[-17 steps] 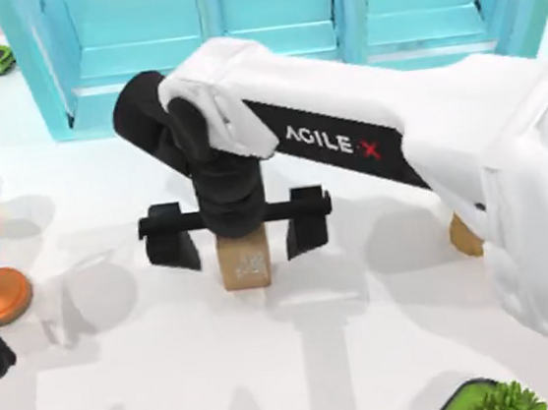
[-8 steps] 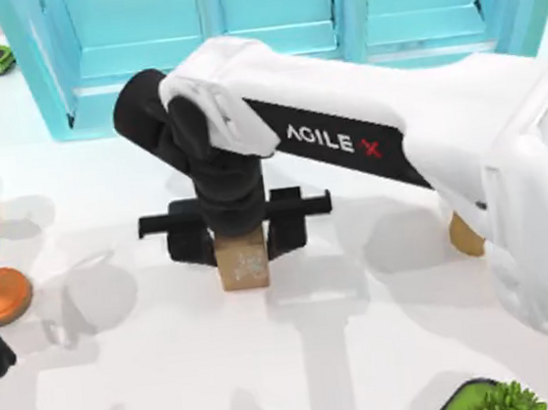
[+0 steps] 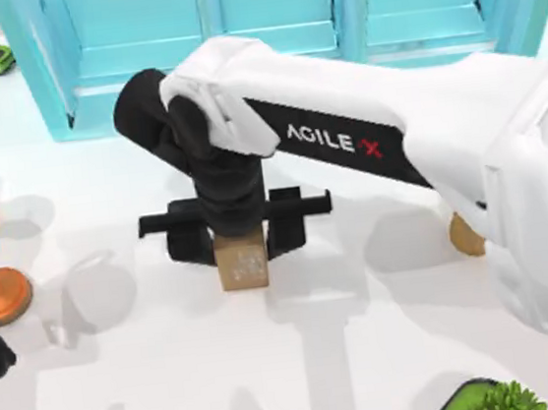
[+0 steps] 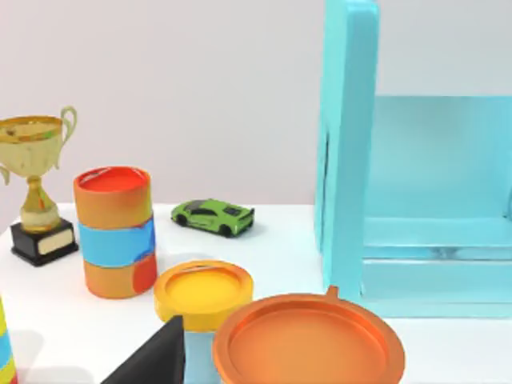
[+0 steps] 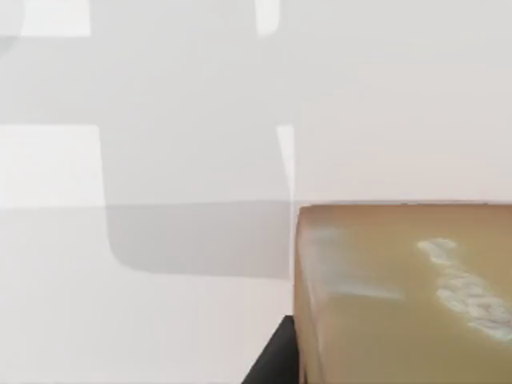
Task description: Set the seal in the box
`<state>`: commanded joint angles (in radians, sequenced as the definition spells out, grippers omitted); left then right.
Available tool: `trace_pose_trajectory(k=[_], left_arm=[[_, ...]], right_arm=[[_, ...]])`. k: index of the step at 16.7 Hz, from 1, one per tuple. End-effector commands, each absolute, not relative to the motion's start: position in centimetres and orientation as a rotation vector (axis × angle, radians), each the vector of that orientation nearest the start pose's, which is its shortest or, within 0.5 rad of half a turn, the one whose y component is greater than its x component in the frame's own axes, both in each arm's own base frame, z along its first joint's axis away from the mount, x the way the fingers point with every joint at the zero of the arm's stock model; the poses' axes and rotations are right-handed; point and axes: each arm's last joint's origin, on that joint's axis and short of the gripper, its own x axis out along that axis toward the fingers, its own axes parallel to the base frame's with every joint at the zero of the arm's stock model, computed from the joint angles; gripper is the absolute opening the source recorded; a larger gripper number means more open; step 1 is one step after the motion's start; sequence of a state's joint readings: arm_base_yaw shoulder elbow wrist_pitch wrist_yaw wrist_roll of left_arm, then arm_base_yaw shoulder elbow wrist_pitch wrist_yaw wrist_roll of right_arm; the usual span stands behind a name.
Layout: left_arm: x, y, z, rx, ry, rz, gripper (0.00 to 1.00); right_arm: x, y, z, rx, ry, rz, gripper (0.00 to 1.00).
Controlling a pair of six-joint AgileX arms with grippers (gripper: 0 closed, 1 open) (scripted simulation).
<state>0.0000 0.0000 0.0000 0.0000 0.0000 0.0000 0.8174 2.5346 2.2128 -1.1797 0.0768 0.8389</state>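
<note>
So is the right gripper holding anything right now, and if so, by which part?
Yes. The right gripper is shut on the seal, its fingers pressing the block's two opposite sides near the top while it stands on the table.

- The seal [image 3: 242, 267] is a little tan-brown block standing upright on the white desk [image 3: 370, 352], roughly mid-desk, just in front of the turquoise shelf unit [image 3: 274, 27].
- It has a whitish mottled patch on its face; up close [image 5: 404, 292] the patch looks smeary.
- The right gripper [image 3: 237, 237] sits right over it, fingers snug on both sides.
</note>
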Motion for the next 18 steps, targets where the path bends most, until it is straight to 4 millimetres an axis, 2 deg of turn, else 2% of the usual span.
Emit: trace_pose_trajectory(k=[4,7,10,14,18], left_arm=[[10.6,-0.1,16.0,0.000,0.000,0.000,1.00],[10.6,-0.1,16.0,0.000,0.000,0.000,1.00],[10.6,-0.1,16.0,0.000,0.000,0.000,1.00],[10.6,-0.1,16.0,0.000,0.000,0.000,1.00],[10.6,-0.1,16.0,0.000,0.000,0.000,1.00]], right_arm=[[33.8,37.0,13.1,0.009,1.474,-0.003,0.00],[33.9,37.2,13.8,0.000,1.484,-0.012,0.00],[34.2,37.6,16.1,0.001,1.483,-0.013,0.00],[34.1,37.5,20.7,0.023,1.458,0.008,0.00],[33.6,36.7,22.7,0.013,1.469,0.000,0.00]])
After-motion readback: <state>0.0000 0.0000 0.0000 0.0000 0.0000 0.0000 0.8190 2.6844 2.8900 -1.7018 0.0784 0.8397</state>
